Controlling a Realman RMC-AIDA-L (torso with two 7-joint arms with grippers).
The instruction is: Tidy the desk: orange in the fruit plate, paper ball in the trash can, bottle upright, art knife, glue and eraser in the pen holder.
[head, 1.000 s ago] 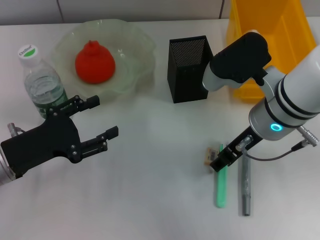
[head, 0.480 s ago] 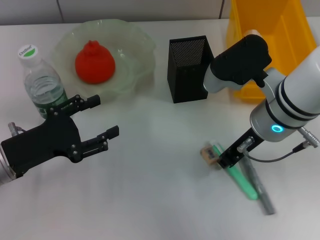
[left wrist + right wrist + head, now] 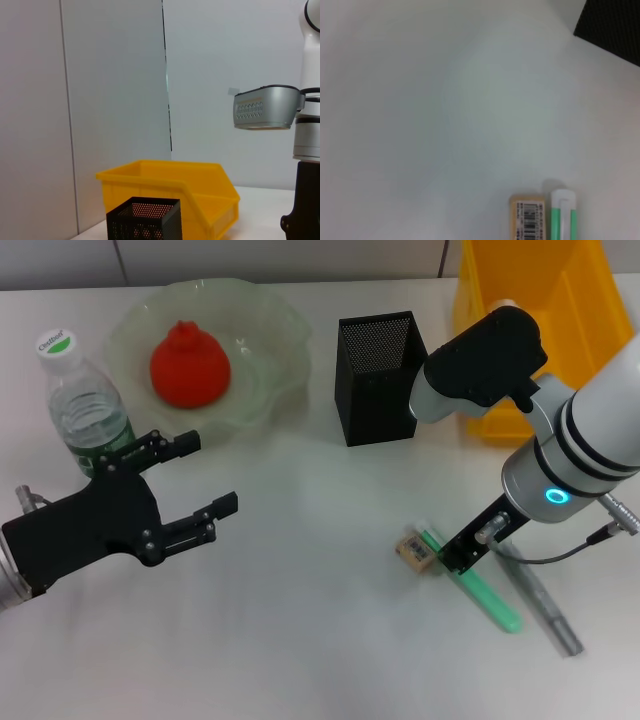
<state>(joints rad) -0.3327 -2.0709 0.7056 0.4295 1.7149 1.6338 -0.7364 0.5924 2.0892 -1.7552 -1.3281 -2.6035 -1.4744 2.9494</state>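
Right hand [image 3: 458,555] low over desk [image 3: 320,640], just beside eraser [image 3: 414,549] and green glue stick [image 3: 480,587]; finger state cannot be told. Left hand [image 3: 195,485] open, empty, hovering near upright bottle [image 3: 85,405]. Orange [image 3: 190,365] sits in fruit plate [image 3: 270,330].

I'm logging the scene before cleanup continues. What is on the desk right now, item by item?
orange: one, red-orange, in the fruit plate, pale green, far left.
bottle: one, clear, upright, left edge.
pen holder: one, black mesh, centre back.
trash can: one, yellow, far right.
eraser: one, beige, beside the green stick.
grey pen-like tool: one, right of the stick.
left claw: open, hovering front left.
right claw: over the green stick.
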